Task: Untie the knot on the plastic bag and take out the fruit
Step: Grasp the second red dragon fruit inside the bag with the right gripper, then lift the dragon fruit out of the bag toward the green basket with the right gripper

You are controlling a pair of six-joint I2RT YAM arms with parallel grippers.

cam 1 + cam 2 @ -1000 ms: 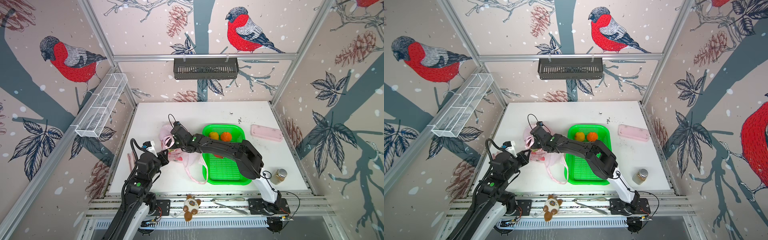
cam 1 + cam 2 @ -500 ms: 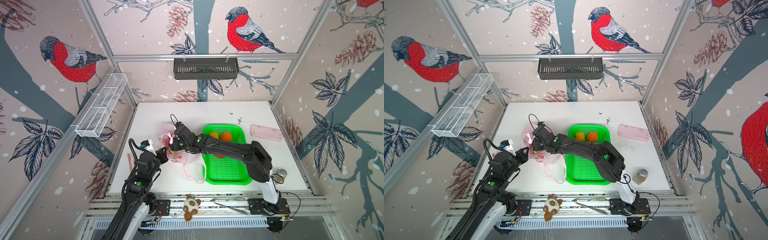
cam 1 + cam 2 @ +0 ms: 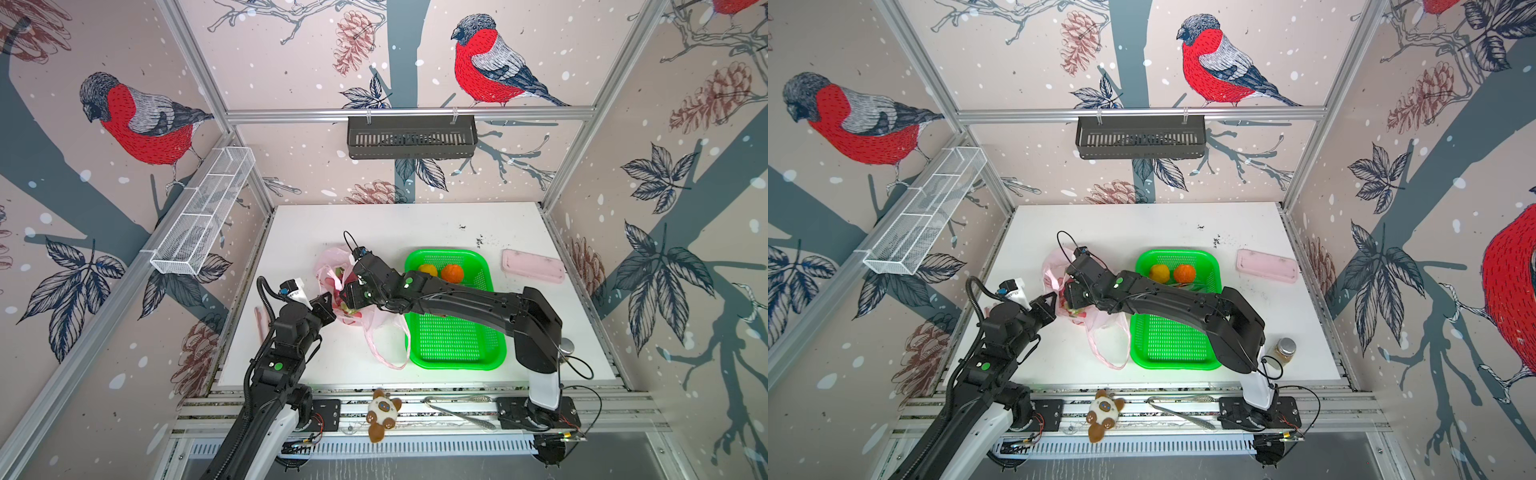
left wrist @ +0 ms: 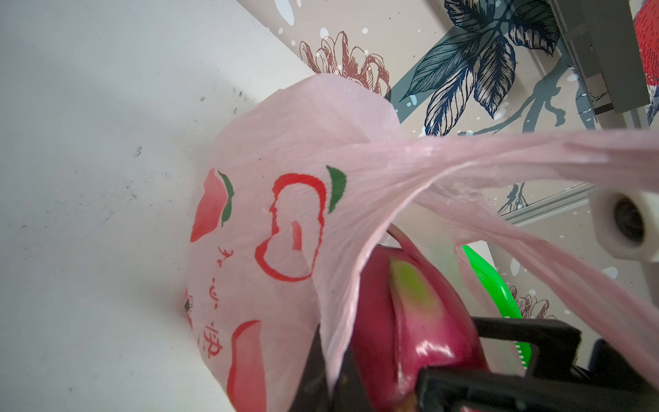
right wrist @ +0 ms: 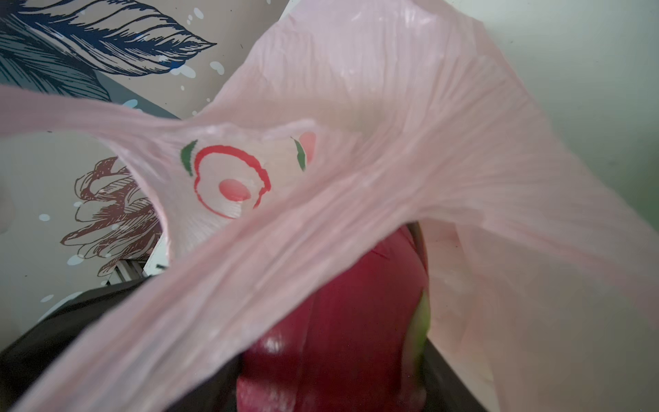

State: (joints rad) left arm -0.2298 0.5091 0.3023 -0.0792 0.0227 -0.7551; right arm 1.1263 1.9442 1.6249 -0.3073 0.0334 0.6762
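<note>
The pale pink plastic bag [image 3: 329, 266] [image 3: 1054, 266] lies left of the green basket, its mouth pulled wide. No knot shows; one handle loop [image 3: 386, 345] trails loose toward the table's front. My left gripper [image 3: 330, 305] [image 4: 330, 360] is shut on the bag's near edge. My right gripper [image 3: 347, 297] [image 5: 331, 374] reaches into the mouth, shut on a magenta dragon fruit [image 4: 410, 321] [image 5: 342, 321] with green-tipped scales. A yellow ball [image 3: 428, 270] and an orange ball [image 3: 452, 273] lie in the basket. The bag film hides the rest of its inside.
The green basket [image 3: 496, 345] stands mid-table under my right arm. A flat pink case [image 3: 533, 266] lies at the back right. A jar [image 3: 1283, 351] stands by the right arm's base. A plush toy [image 3: 384, 413] and metal tongs [image 3: 457, 409] rest on the front rail.
My right arm's elbow has swung to the right while its gripper stayed in the bag's mouth and rose a little. The left arm has held still with the bag's edge.
</note>
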